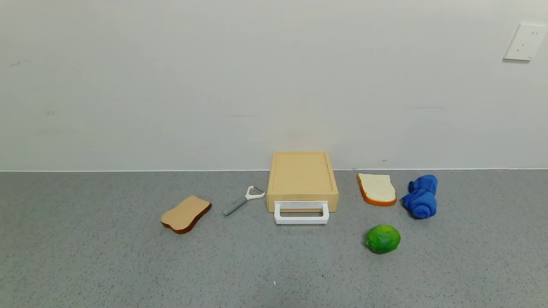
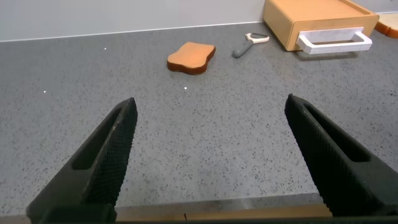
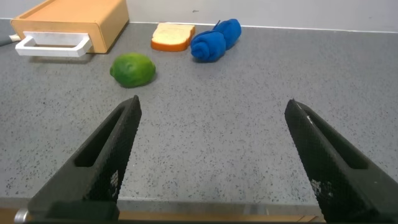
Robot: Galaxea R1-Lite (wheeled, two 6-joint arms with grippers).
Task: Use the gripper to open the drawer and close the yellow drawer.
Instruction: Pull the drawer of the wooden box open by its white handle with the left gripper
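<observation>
Grey speckled countertop [image 1: 85, 256] lies under my two grippers; left gripper [image 2: 208, 162] and right gripper [image 3: 211, 158] hover low, fingers spread, holding nothing. Yellow drawer [image 1: 302, 179] sits closed, well ahead between them.

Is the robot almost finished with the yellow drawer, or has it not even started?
It looks like nothing is done yet. The drawer sits shut against its box, its white handle untouched. Nothing is in hand: the left hand and right hand are both open, hovering over bare table, well short of the drawer. Still to do: reach the handle, pull it open, then push it closed.
</observation>
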